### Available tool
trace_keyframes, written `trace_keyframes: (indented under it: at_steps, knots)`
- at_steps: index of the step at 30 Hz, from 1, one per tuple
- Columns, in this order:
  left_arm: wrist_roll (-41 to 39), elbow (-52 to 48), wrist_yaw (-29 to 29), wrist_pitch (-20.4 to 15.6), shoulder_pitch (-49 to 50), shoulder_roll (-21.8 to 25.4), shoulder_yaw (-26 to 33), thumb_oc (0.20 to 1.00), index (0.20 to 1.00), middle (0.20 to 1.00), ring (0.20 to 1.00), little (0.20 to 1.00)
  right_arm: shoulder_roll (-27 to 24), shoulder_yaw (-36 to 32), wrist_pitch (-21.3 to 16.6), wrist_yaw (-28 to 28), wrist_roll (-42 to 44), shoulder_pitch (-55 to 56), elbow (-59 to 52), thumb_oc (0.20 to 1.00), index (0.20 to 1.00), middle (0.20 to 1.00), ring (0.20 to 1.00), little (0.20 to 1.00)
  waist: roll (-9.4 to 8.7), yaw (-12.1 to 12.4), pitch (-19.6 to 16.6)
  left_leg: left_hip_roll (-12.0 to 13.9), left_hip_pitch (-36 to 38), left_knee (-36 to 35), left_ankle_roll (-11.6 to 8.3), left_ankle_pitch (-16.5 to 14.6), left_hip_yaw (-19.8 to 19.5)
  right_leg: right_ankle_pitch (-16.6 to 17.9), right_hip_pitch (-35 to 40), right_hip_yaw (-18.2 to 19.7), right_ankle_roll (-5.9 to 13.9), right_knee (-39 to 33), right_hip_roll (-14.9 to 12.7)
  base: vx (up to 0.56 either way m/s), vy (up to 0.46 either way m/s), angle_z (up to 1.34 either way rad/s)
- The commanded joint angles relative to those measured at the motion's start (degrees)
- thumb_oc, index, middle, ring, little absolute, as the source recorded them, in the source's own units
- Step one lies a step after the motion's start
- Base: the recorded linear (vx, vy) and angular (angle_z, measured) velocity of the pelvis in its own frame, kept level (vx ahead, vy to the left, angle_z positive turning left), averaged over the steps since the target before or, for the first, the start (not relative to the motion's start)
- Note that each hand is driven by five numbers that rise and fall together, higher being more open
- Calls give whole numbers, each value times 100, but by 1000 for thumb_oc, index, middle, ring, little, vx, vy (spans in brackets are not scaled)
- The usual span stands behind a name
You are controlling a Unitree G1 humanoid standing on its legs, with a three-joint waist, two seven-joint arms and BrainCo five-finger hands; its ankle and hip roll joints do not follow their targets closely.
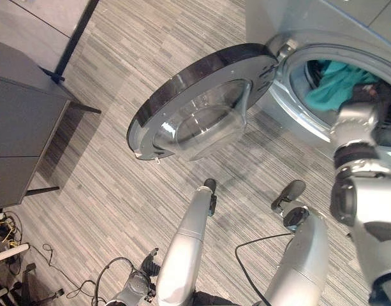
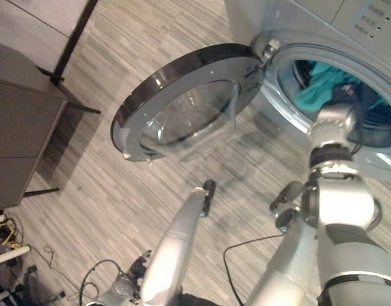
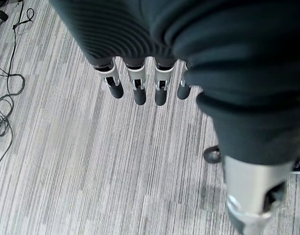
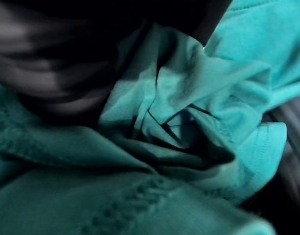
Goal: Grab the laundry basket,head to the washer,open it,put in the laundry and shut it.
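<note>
Right hand (image 1: 374,95) is reached into the drum opening of the washer (image 2: 291,19), where the teal laundry (image 1: 335,83) is bunched directly against it; whether its fingers are closed on the cloth cannot be told. The door (image 1: 201,108) is swung fully open, hinged at the drum's left. Left hand (image 3: 140,83) is hung over bare floor, fingers straight, well apart from the door it is judged nearer to.

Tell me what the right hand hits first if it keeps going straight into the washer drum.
Most likely the crumpled teal cloth garment, which lies bunched directly ahead of the right hand in the silver washer; depth beyond it is unclear.
</note>
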Motion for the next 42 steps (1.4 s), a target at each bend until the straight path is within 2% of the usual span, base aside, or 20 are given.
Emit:
trace_keyframes:
  at_steps: [1,2,3,16,24,25,27,28,29,30,33,34,35,36,37,38,39,40,41,42]
  knots:
    - [-99,28,-58,-15,146,300,-80,1000,1000,1000,1000,1000,-582,377,-93,128,-512,-126,-293,909,909,909,909,909,471,3,-21,-134,-99,563,309,-241,614,-419,97,-188,560,-163,256,-19,-14,3]
    - [-162,39,-55,-9,142,338,-37,1000,1000,1000,1000,1000,-645,632,122,-26,-871,-221,2,1000,1000,1000,1000,1000,463,20,6,-126,-122,585,294,-232,612,-420,71,-182,550,-119,254,0,0,0]
    - [-192,42,-61,-9,123,310,-28,1000,1000,1000,1000,1000,-625,653,243,-20,-832,-176,210,1000,1000,1000,1000,1000,452,-6,38,-121,-123,576,289,-248,610,-420,64,-184,543,-114,256,0,0,0]
    - [-247,106,-1,-25,143,158,-23,1000,1000,1000,1000,1000,-374,427,543,-121,-881,231,820,1000,1000,1000,1000,1000,396,-162,136,-108,-82,257,304,-139,668,-197,113,-115,510,-514,378,-17,2,-1]
    - [-352,251,3,-52,20,43,219,1000,1000,1000,1000,1000,460,628,674,132,-1105,1107,493,1000,1000,1000,1000,1000,176,-304,148,-91,535,-296,316,48,742,30,672,-50,478,-1050,488,-21,2,-12]
    - [-348,268,-30,-89,16,30,346,1000,1000,1000,1000,1000,648,972,836,494,-1527,1593,122,1000,1000,1000,1000,1000,60,-357,135,-95,777,-468,323,100,749,100,895,-39,461,-1202,533,3,-40,-4]
    - [-310,324,-37,-93,36,31,434,1000,1000,1000,1000,1000,711,1159,834,418,-1943,1925,-140,1000,1000,1000,1000,1000,-9,-440,148,-121,989,-627,311,175,725,160,1151,0,457,-1387,584,18,-38,0]
    - [-260,352,-39,-136,101,22,531,1000,1000,1000,1000,1000,899,1312,833,470,-2364,2357,-385,1000,1000,1000,1000,1000,-140,-516,148,-133,1340,-876,311,235,744,216,1506,-50,428,-1649,632,0,0,0]
    - [-260,352,-39,-136,103,22,531,1000,1000,1000,1000,1000,900,1312,833,468,-2365,2361,-387,1000,1000,1000,1000,1000,-139,-517,148,-133,1346,-881,311,237,742,218,1513,-52,428,-1654,632,52,-9,4]
    - [-137,499,-31,-138,149,-34,656,1000,1000,1000,1000,1000,1067,1612,913,535,-3128,2858,-610,1000,1000,1000,1000,1000,-307,-611,131,-148,1696,-1139,293,307,774,352,1930,-76,443,-1970,669,41,9,1]
    - [-67,750,-79,-109,206,-106,979,1000,1000,1000,1000,1000,1262,1912,882,604,-3753,3758,-1602,1000,1000,1000,1000,1000,-566,-771,64,-123,2255,-1537,320,387,888,505,2441,-105,466,-2321,758,81,47,-25]
    - [42,868,-116,-77,287,-123,1218,1000,1000,1000,1000,1000,1315,1926,885,805,-3821,4458,-2045,1000,1000,1000,1000,1000,-709,-843,-82,-139,2659,-1846,335,449,868,570,2812,-77,507,-2559,809,106,30,-48]
    - [42,868,-116,-77,287,-123,1218,1000,1000,1000,1000,1000,1315,1926,885,804,-3822,4458,-2045,1000,1000,1000,1000,1000,-709,-843,-81,-139,2661,-1847,335,450,868,571,2815,-78,507,-2560,809,109,7,-41]
    - [170,1021,-154,-44,322,-183,1432,1000,1000,1000,1000,1000,1251,1594,812,785,-3853,5276,-2927,1000,1000,1000,1000,1000,-910,-1107,-257,-258,3063,-2295,382,741,797,780,3231,73,513,-2919,846,29,3,-31]
    - [170,1021,-154,-45,325,-183,1430,1000,1000,1000,1000,1000,1251,1592,815,782,-3855,5283,-2934,1000,1000,1000,1000,1000,-912,-1110,-251,-263,3079,-2309,381,748,794,783,3246,69,514,-2927,843,176,12,12]
    - [813,1212,-172,67,340,-231,1348,1000,1000,1000,1000,1000,1219,1432,772,848,-4147,6019,-3571,1000,1000,1000,1000,1000,-1033,-1393,-516,-339,3671,-2900,440,918,681,787,3720,579,534,-3275,1171,191,16,21]
    - [1094,1278,-162,126,345,-218,1307,1000,1000,1000,1000,1000,1181,1412,784,877,-4352,6191,-3804,1000,1000,1000,1000,1000,-1055,-1481,-580,-298,3826,-3006,464,936,693,769,3753,913,553,-3240,1360,188,16,54]
    - [1094,1278,-162,126,345,-216,1308,1000,1000,1000,1000,1000,1183,1411,786,876,-4353,6193,-3807,1000,1000,1000,1000,1000,-1066,-1482,-592,-309,3820,-3028,466,959,695,782,3743,916,554,-3252,1350,82,-1,42]
    - [1308,1355,-149,216,363,-175,1346,1000,1000,1000,1000,1000,1088,1453,836,928,-4591,6352,-4113,1000,1000,1000,1000,1000,-1111,-1533,-663,-294,3966,-3181,487,986,724,757,3797,1206,559,-3282,1517,174,-35,20]
    - [1519,1467,-121,247,412,-138,1596,1000,1000,1000,1000,1000,805,1407,867,958,-5199,6713,-4724,1000,1000,1000,1000,1000,-1201,-1544,-970,-300,4282,-3550,488,1119,781,778,4102,1288,557,-3561,1637,262,-61,-38]
